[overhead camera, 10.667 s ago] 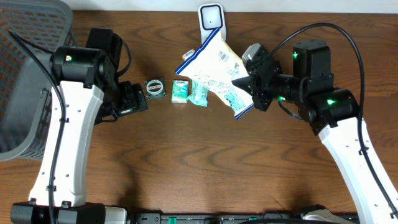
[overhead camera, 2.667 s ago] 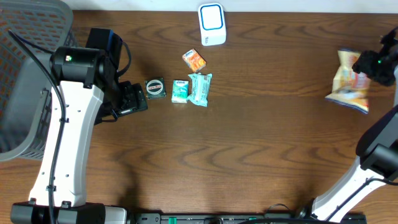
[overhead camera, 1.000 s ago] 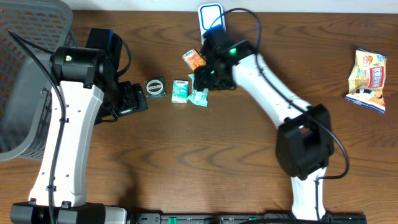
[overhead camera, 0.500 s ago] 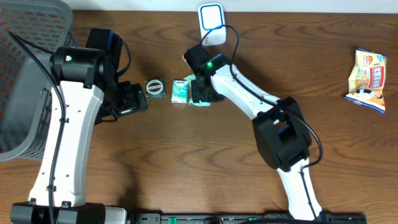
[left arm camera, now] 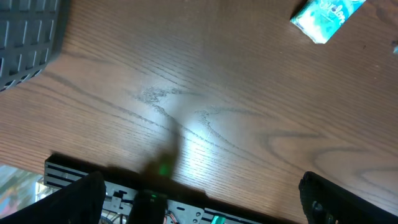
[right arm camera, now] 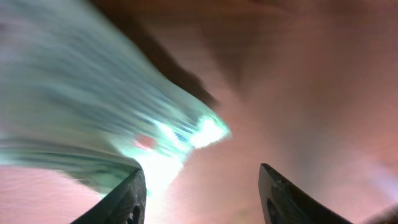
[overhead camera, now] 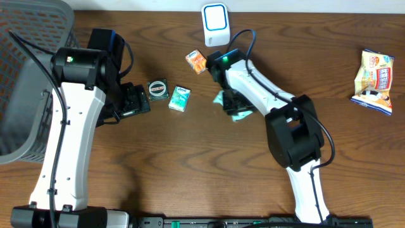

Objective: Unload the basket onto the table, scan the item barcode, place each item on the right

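Right end effector (overhead camera: 231,103) is hanging over the middle of the brown wooden worktop (overhead camera: 209,177), right on top of a crinkled teal plastic packet (overhead camera: 237,116), which is peeking out from under it on the left and near sides. In the right wrist view the packet is showing as a teal blur against the left finger (right arm camera: 127,199), one bright corner reaching into the gap; the right finger (right arm camera: 283,196) is standing clear of it, so cannot tell whether the packet is clamped or only touched. The white barcode scanner with the blue-edged window (overhead camera: 215,24) is standing at the far edge, well beyond the packet. A small orange packet (overhead camera: 197,61) is lying between them, just left of the arm. Left end effector (overhead camera: 142,102) is resting at left with fingers wide apart and gripping nothing, just beside a square dark packet with a round white label (overhead camera: 157,89); a small teal box (overhead camera: 180,99) is lying right of the dark packet. A grey plastic basket (overhead camera: 25,76) is sitting far left, and a yellow snack bag (overhead camera: 373,73) is lying far right.
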Available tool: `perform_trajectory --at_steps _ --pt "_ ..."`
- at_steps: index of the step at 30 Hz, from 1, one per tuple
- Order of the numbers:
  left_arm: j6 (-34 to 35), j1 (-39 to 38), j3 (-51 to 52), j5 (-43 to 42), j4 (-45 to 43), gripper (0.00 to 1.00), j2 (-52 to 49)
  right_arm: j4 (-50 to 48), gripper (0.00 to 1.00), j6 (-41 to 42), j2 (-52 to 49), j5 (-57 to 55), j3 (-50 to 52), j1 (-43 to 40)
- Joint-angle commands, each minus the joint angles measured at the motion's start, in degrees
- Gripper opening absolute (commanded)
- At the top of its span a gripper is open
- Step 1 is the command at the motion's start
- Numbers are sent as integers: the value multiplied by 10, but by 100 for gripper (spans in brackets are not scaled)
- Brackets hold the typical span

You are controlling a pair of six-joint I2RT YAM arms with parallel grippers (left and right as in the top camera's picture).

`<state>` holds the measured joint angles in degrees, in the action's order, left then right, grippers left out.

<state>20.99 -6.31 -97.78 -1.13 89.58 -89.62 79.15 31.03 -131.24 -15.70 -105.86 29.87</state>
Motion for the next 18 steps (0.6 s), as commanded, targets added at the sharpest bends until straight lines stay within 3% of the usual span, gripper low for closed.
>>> perform_trajectory --at_steps 1,4,8,11,18 --pt "1 1 1 7 2 98 -2 29 53 6 51 -57 6 -20" --pt "1 1 1 7 2 98 -2 33 51 -21 83 5 6 -23" --pt "1 1 1 7 1 98 -2 -4 30 -143 106 190 6 -15" --pt "1 1 1 7 2 98 -2 -14 24 -171 97 176 7 -3" --pt "1 1 1 7 2 98 -2 -19 19 -127 66 169 8 14"
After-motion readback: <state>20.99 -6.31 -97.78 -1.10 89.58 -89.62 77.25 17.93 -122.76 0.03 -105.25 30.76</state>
